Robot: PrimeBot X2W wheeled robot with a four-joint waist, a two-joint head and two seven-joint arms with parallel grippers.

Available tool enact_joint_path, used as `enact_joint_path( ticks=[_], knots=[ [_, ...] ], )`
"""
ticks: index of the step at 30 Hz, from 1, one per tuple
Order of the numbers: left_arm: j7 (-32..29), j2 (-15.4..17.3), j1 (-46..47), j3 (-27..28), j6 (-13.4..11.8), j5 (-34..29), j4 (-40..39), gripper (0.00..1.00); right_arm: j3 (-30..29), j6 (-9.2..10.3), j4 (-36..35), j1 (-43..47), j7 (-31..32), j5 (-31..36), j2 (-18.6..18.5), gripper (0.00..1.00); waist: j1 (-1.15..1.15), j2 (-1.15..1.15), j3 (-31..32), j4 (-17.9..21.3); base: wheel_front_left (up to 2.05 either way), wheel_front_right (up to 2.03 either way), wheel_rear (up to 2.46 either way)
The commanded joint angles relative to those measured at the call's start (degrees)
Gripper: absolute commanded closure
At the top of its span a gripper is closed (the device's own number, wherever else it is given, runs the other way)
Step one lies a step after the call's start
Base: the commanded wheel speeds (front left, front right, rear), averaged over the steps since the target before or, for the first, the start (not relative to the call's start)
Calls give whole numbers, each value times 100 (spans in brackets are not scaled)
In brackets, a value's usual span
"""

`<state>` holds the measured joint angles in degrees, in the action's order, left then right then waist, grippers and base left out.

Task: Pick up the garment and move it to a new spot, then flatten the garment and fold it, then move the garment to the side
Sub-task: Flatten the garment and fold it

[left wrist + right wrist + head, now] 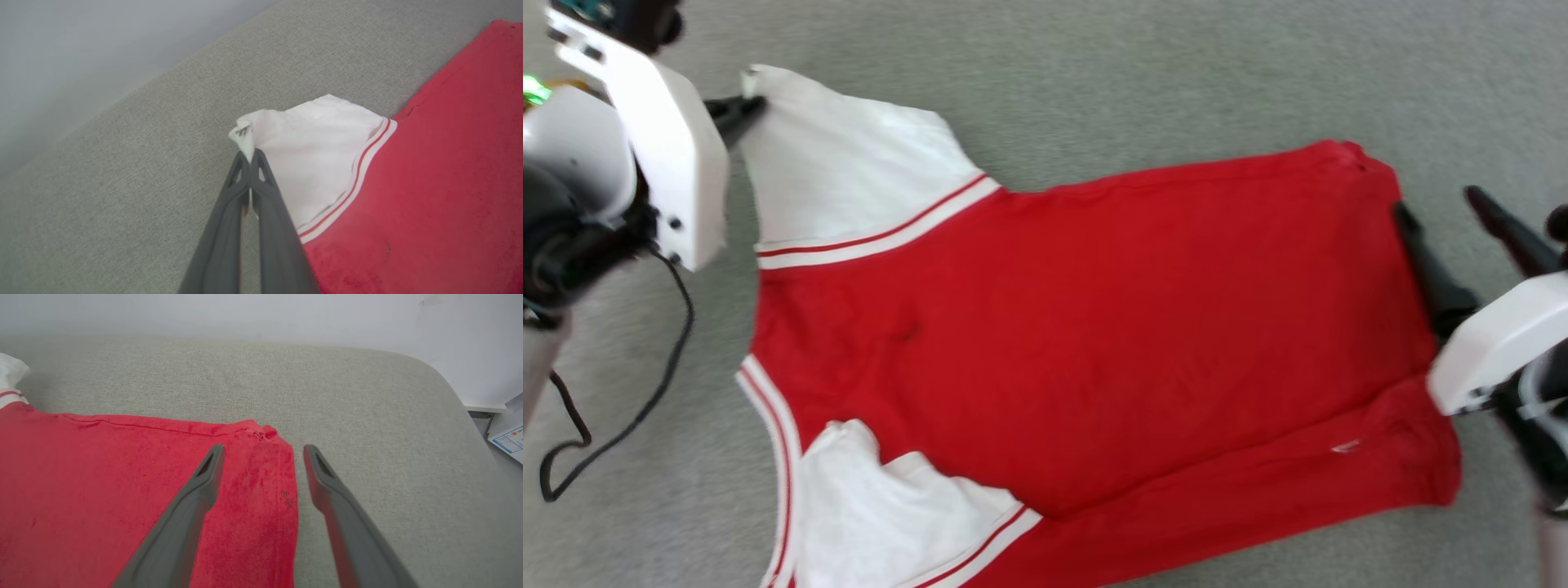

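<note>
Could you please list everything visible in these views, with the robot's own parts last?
garment: one, red with two white sleeves and red-white striped trim, spread out on the padded surface.
padded surface: one, grey fabric, under the garment.
wall: one, pale, behind the surface.
printed sheet: one, white with blue, beyond the surface's right end.
cable: one, black, trailing below the left arm.
left gripper: one, dark, shut on a white sleeve's tip.
right gripper: one, dark, open, straddling the garment's hem edge.
</note>
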<state>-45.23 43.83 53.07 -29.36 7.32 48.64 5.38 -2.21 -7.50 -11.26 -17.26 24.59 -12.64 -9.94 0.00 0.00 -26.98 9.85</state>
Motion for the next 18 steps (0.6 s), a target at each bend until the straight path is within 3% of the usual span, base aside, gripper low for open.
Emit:
enact_joint_path(
  ticks=[1,9,18],
  knots=[
    [129,51,-183,-51,5,45,-351,100,-119,3,9,-211,547,-123,-296,0,0,0,150,-317,0,0,0],
    [451,369,-742,-105,10,182,-1694,100,-229,2,370,-917,2765,-504,-1277,0,0,0,13,-843,0,0,0],
    [636,301,-856,-230,12,76,-2474,100,411,2,1385,-1610,3277,-388,-1992,0,0,0,-260,-1302,0,0,0]
  ],
)
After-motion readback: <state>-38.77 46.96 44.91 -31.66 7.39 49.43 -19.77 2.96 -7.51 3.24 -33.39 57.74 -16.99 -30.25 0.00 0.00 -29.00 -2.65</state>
